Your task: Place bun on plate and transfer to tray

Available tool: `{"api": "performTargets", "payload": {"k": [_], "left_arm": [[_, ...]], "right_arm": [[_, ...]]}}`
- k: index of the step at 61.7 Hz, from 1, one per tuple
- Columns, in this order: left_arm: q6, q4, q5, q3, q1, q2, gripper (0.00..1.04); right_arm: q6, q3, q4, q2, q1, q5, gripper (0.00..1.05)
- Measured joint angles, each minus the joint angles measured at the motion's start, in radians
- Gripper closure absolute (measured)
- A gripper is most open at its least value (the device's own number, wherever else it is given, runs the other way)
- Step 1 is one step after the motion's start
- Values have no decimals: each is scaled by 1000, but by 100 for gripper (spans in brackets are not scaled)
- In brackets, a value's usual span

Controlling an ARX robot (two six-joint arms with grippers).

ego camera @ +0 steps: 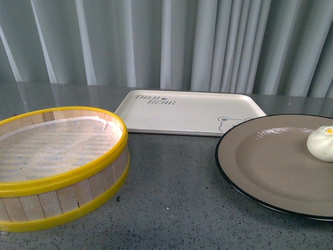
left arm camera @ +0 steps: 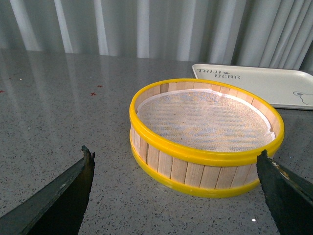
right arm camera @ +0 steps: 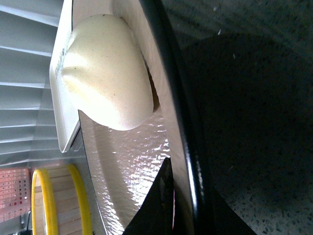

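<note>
The tan-brown plate with its black rim fills the right of the front view, and its far edge overlaps the near right corner of the cream tray. The white bun rests on the plate near the frame's right edge. In the right wrist view the bun sits close on the plate, and my right gripper is shut on the plate's black rim, one finger on the inside and one underneath. My left gripper stands open and holds nothing. Neither arm shows in the front view.
A yellow-rimmed wooden steamer basket stands at the front left, lined with white mesh and holding nothing. In the left wrist view the basket sits just beyond the open fingers, with the tray behind it. Grey speckled tabletop; curtain behind.
</note>
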Motion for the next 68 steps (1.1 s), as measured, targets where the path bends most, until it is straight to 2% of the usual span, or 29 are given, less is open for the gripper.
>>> {"api": "performTargets", "payload": {"k": [10,24,30,41,53,68], "left_arm": [[0,0,0,0,0,0,7],[0,0,0,0,0,0,7],[0,0,0,0,0,0,7],[0,0,0,0,0,0,7],[0,0,0,0,0,0,7],[0,0,0,0,0,0,7]], "right_arm": [[-26,7,33,15,-20,-6,102],[-10,-16,215,69,-32,-114,102],[63,-23,321,97,-36,-181,102],[196,-21,439,139,-35,-199,102],[291,106,407,204,-30,-181,102],[313,333,260,297,-8,-154,102]]}}
